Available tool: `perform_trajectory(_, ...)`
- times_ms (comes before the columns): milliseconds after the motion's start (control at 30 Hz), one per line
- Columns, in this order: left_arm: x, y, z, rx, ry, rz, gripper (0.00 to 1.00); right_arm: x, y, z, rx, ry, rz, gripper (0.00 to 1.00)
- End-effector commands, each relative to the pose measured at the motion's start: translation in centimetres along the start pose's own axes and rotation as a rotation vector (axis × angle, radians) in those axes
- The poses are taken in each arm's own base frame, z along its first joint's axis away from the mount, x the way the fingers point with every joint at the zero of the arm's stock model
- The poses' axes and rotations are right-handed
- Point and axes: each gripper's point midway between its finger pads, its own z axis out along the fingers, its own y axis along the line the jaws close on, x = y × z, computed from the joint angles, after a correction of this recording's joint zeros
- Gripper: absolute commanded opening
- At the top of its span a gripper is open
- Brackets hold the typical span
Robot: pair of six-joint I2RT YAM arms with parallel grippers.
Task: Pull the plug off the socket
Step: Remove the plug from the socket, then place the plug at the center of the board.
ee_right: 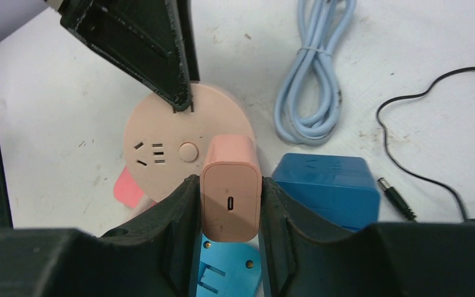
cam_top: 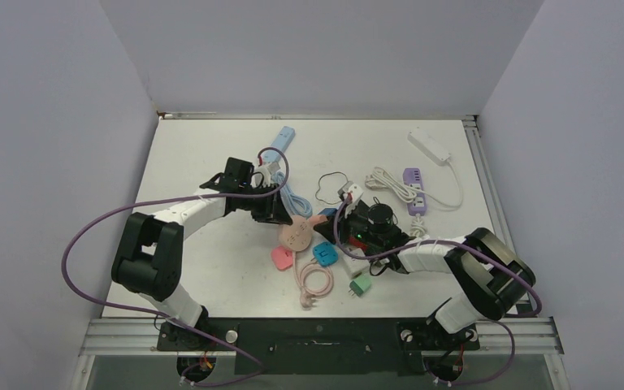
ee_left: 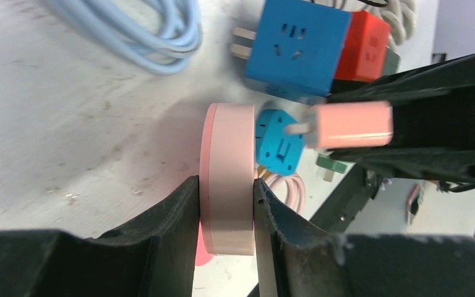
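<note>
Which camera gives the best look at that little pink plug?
The right wrist view: the pink plug sits large and sharp, centre frame. The left wrist view shows it sideways and blurred; the top view barely shows it.

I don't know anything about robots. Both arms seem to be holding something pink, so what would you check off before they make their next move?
1. Left gripper clamped on the round pink socket: ok, a finger on each flat face.
2. Right gripper clamped on the pink plug: ok.
3. Plug free of the socket: ok. The left wrist view shows a bare prong and a gap before the socket's face.
4. Clear spot below for setting things down: not ok. The blue cube adapter and cyan adapter crowd in close.
5. Pink cable free to follow the socket: cannot tell.
</note>
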Motion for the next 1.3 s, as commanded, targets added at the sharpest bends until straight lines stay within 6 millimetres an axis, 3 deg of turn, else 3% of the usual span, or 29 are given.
perform_trajectory(0,-2.4,0.5,-1.4,-0.071,-0.095,0.066,0.0,-2.9,0.8,-0.1,-0.085,-0.113,0.027,0.05)
perform_trajectory(333,-2.6,0.4,-1.6,-0.065,-0.104,0.063,0.0,-3.0,0.3,-0.2,-0.013,-0.099,-0.028,0.05)
perform_trajectory(567,-4.8,2.1,-4.0,-0.053,-0.211,-0.018,0.0,-1.2,1.7,1.3,0.116,0.019,-0.222,0.1)
perform_trajectory(767,-6.4,3.4,-6.3,-0.083,-0.291,-0.044,0.0,-0.2,0.6,1.7,0.18,0.074,-0.233,0.17)
perform_trajectory(967,-6.1,5.7,-6.1,-0.143,-0.27,-0.11,0.0,1.2,-0.5,2.4,0.228,0.14,-0.222,0.33)
perform_trajectory(1133,-5.8,6.5,-5.6,-0.162,-0.247,-0.134,0.01,1.0,-0.7,2.2,0.249,0.13,-0.219,0.5)
perform_trajectory(1267,-5.5,7.5,-5.5,-0.202,-0.236,-0.151,0.1,0.6,-0.7,1.9,0.255,0.111,-0.217,0.64)
